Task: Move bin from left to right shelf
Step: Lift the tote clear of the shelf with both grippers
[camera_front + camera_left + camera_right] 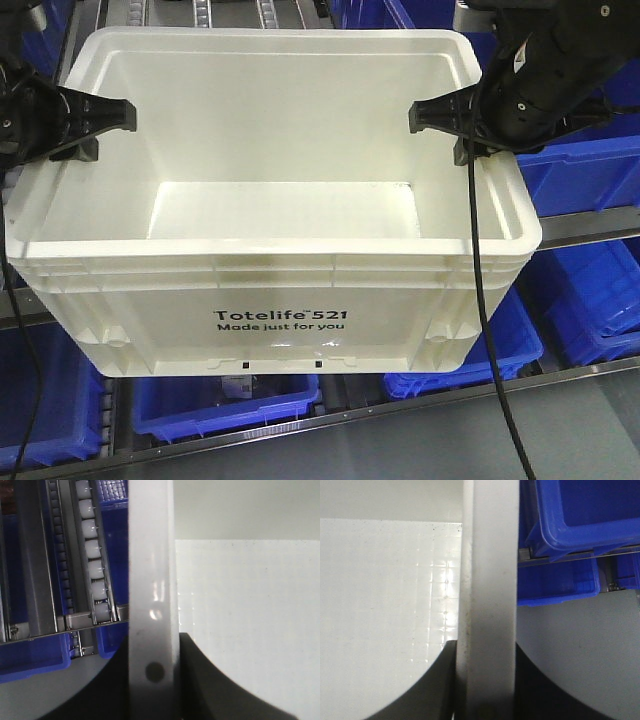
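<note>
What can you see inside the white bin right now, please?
No contents: the bin shows only its bare white floor and inner walls. The near wall's rim covers the closest strip of floor, so that part cannot be checked.

The front-facing view sits high and close to the bin point(280, 300), looking down over its printed long wall into the open inside, with both short sides in frame. The left wrist view looks down from very close above the bin's left rim point(150, 580), which runs up mid-frame, with the bin's inside on one side and shelf rollers point(95, 565) outside it. The right wrist view mirrors this over the right rim point(487, 580), with blue bins point(580, 515) outside the bin. All three views share the bin's floor.
</note>
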